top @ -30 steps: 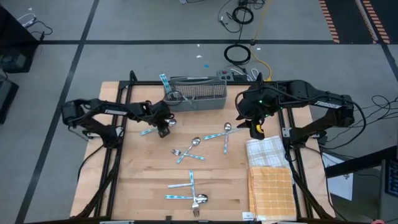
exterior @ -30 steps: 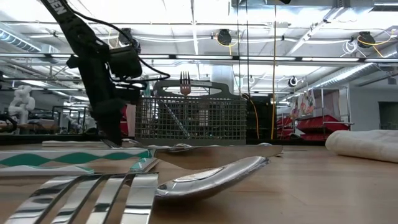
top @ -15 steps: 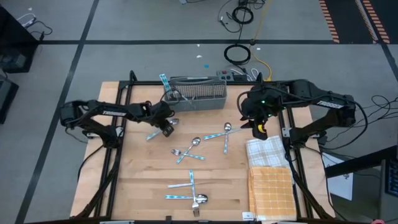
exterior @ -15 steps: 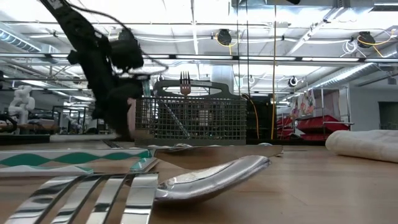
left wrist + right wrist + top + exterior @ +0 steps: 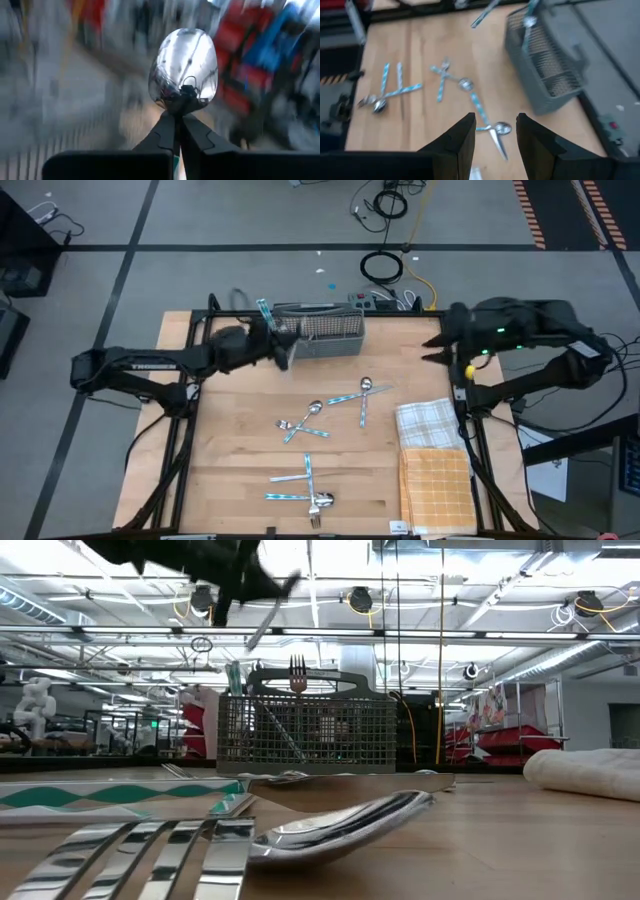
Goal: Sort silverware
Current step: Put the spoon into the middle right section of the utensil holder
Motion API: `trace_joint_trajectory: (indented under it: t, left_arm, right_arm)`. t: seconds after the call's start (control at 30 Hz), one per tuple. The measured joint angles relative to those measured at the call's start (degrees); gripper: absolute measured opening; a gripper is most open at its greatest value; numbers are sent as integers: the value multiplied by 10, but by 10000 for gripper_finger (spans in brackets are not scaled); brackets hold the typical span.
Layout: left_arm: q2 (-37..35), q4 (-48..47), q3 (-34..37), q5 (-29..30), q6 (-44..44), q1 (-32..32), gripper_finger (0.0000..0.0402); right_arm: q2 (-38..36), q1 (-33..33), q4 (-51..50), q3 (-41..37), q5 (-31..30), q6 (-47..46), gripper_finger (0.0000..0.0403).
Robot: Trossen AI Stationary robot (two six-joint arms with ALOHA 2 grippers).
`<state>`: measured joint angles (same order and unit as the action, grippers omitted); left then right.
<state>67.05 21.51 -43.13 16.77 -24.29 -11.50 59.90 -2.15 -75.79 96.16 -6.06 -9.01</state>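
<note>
My left gripper (image 5: pixel 283 352) hovers at the left end of the grey mesh basket (image 5: pixel 318 330), high above the table, shut on a shiny spoon (image 5: pixel 184 62). That spoon shows blurred in the low view (image 5: pixel 268 615), above the basket (image 5: pixel 305 730). A fork (image 5: pixel 297 670) and a blue-handled piece (image 5: pixel 264 310) stand in the basket. More silverware lies flat mid-table (image 5: pixel 308 416), (image 5: pixel 362 394) and near the front edge (image 5: pixel 305 488). My right gripper (image 5: pixel 432 350) hangs open by the table's right side, holding nothing (image 5: pixel 494 131). My left gripper pinches the spoon's neck (image 5: pixel 180 100), just below the bowl, between its two fingertips (image 5: pixel 167 125). The bowl sticks out past the fingertips, and the fingers hide the handle. The spoon is lifted clear of the table and the basket.
A white checked cloth (image 5: pixel 428 425) and an orange cloth (image 5: pixel 435 480) lie at the near right. Black frame rails run along the table's left (image 5: pixel 180 440) and right sides. Bare wood lies between the basket and the mid-table pieces.
My left gripper has taken a blue-handled spoon off the table's left middle, lifted it clear, and swung up toward the basket at the far edge. My right gripper has drawn back toward the table's right edge.
</note>
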Motion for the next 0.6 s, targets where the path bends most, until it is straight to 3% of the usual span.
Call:
trace_joint_trajectory:
  t: [0.23,0.43,0.6]
  left_arm:
    - [93,268,-32,100,180,-1,11]
    - [209,342,-97,121,304,-1,11]
    - [295,363,-153,148,341,-1,10]
  right_arm:
    - [-51,0,1,0,-19,-18,132]
    - [-66,0,1,0,-18,-23,132]
    - [-69,0,0,0,-16,-23,132]
